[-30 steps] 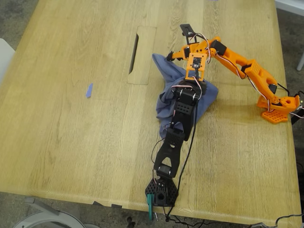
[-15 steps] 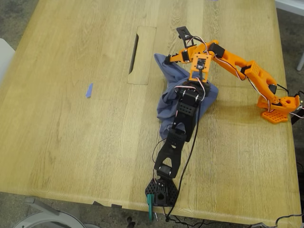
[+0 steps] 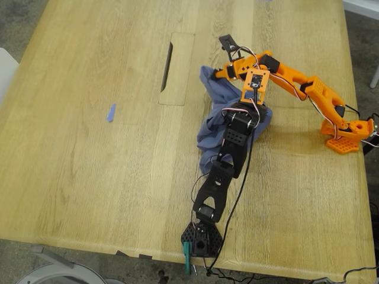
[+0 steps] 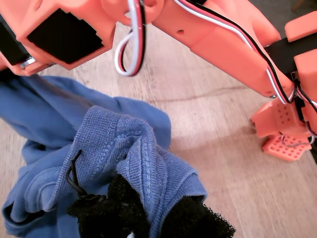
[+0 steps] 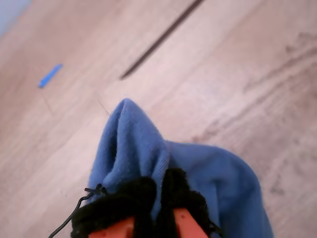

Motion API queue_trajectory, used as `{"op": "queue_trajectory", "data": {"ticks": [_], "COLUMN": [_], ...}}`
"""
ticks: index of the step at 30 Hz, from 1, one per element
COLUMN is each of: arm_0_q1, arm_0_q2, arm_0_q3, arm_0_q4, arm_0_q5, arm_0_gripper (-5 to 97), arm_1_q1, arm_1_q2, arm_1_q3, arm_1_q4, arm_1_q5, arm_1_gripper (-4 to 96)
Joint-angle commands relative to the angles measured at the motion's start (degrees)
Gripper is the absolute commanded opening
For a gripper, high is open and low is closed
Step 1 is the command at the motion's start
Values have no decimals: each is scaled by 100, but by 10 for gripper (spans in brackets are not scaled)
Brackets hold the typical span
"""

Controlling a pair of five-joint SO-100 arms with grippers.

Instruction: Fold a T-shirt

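Note:
The slate-blue T-shirt (image 3: 208,127) lies crumpled in a heap at the table's middle; its print is hidden. My first gripper (image 3: 241,111), on the black arm, is shut on a ribbed fold of the T-shirt (image 4: 124,144), pinched between its black pads (image 4: 190,220). My second gripper (image 3: 221,73), on the orange arm, is shut on another bunched edge of the T-shirt (image 5: 130,144) and holds it a little above the wood. The two grippers are close together over the heap, and the orange arm (image 4: 223,39) crosses just above my first gripper (image 4: 151,218).
A long slot (image 3: 168,59) is cut in the table to the exterior view's left of the shirt. A tiny blue tape scrap (image 3: 111,112) lies further left, also in the second wrist view (image 5: 49,75). The orange arm's base (image 3: 343,133) stands at the right, the black base (image 3: 200,239) at the front edge.
My second gripper has drawn its shirt edge toward the exterior view's right, bunching the cloth more. My first gripper has shifted slightly right with its fold.

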Motion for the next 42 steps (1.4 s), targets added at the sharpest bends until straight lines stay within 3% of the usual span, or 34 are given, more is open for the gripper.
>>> {"op": "queue_trajectory", "data": {"ticks": [1,5,15,27,36,42], "arm_0_q1": [79,-70,-483,-457,-378,-369], "arm_0_q2": [659,1257,4236,5836,6521,6609], "arm_0_q3": [88,1028,5405,7778,9167,9712], "arm_0_q4": [97,97,88,-18,-492,-949], "arm_0_q5": [-53,-35,18,-44,-97,-132], "arm_0_gripper": [-2,-2,-2,-2,-2,-2], "arm_1_q1": [0,0,9,-167,-185,-167], "arm_1_q2": [396,114,-53,237,1310,2628], "arm_1_q3": [-448,-1178,-1705,-1644,26,2188], "arm_1_q4": [457,1143,2039,3041,3041,3041], "arm_1_q5": [-35,-70,-97,0,88,-44], "arm_1_gripper": [2,2,1,1,1,1]}}
